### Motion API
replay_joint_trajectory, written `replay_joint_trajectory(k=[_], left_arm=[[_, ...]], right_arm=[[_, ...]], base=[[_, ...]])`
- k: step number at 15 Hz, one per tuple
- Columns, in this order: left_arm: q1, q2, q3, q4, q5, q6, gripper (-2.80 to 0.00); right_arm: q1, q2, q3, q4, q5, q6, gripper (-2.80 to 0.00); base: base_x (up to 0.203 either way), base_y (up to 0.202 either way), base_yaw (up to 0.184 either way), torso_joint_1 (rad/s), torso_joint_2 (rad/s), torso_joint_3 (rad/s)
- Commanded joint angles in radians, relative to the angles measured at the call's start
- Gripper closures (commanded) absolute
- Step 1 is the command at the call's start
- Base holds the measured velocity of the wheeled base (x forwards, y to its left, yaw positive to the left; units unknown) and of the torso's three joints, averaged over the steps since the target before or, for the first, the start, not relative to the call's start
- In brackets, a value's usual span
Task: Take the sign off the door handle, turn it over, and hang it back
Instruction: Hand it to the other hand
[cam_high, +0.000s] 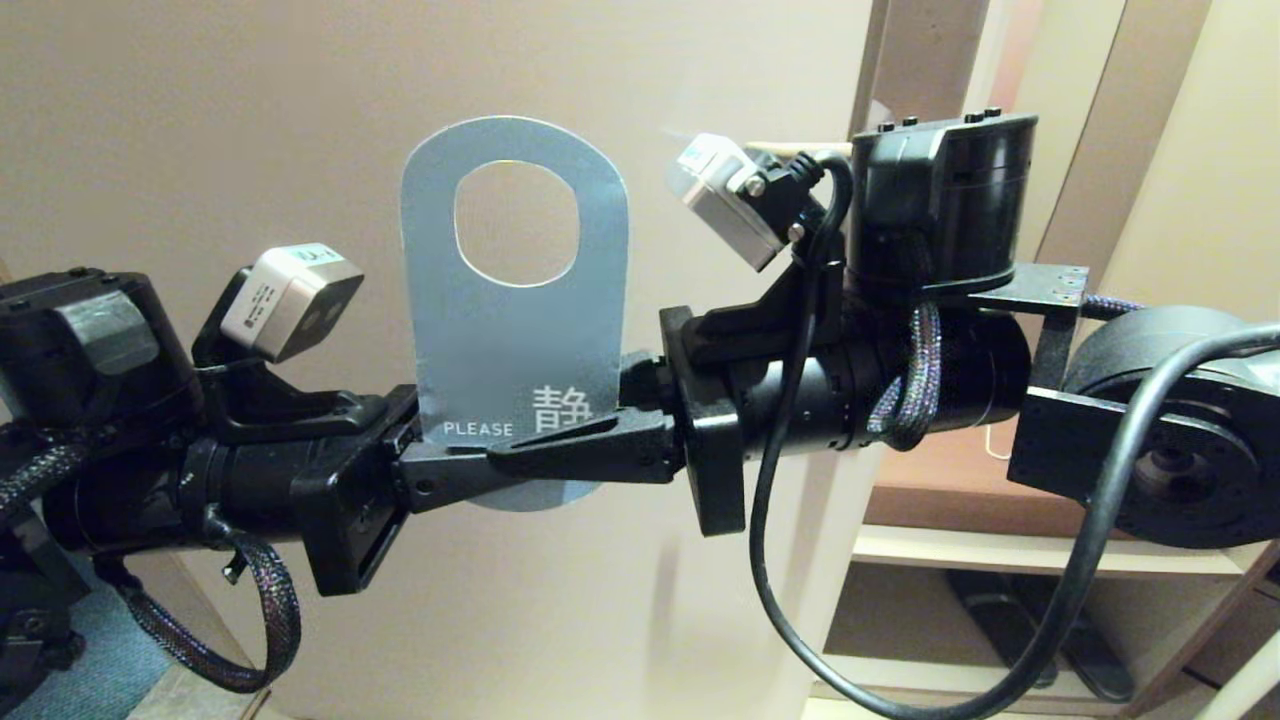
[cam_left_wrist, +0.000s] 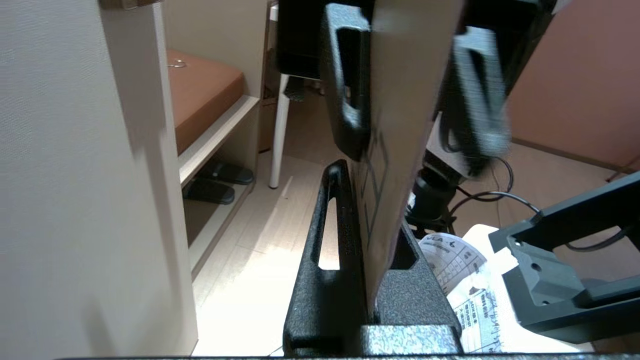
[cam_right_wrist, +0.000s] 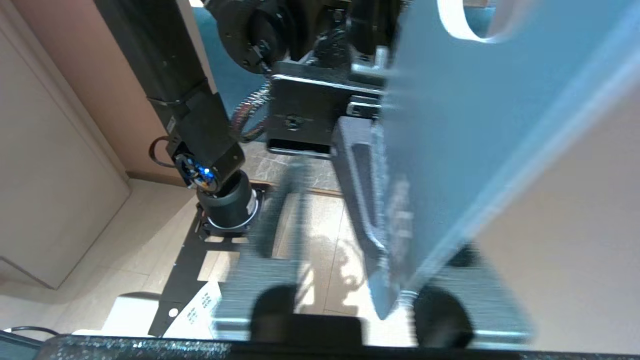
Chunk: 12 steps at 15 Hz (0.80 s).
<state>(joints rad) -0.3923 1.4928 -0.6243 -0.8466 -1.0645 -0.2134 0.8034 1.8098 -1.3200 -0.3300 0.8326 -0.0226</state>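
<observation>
I hold the sign (cam_high: 515, 330) upright before the door, my left gripper (cam_high: 470, 470) clamped on its lower edge. My right gripper (cam_high: 560, 450) stands apart around it. Releasing early may drop it.

You see one sign (cam_high: 512, 300), two grippers — the left gripper (cam_high: 470, 470) and the right gripper (cam_high: 570, 450) — two wrist cameras, and two dark slippers (cam_left_wrist: 220, 182) under one shelf.
</observation>
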Motion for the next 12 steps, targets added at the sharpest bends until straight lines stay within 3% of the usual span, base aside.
replay_joint_trajectory(k=[1,7,12], left_arm=[[0.0,-0.002,0.003,-0.005,-0.009,-0.001,0.0],[0.001,-0.046,0.057,-0.004,-0.009,-0.001,0.0],[0.029,-0.122,0.109,-0.001,-0.007,-0.004,0.0]], right_arm=[[-0.001,-0.003,0.001,-0.004,0.0,0.001,-2.8],[-0.013,-0.013,0.002,-0.009,-0.003,-0.001,-2.8],[-0.09,-0.021,0.011,-0.009,-0.022,-0.005,-2.8]], base=[[0.0,0.0,0.0,0.0,0.0,0.0],[0.0,0.0,0.0,0.0,0.0,0.0],[0.0,0.0,0.0,0.0,0.0,0.0]])
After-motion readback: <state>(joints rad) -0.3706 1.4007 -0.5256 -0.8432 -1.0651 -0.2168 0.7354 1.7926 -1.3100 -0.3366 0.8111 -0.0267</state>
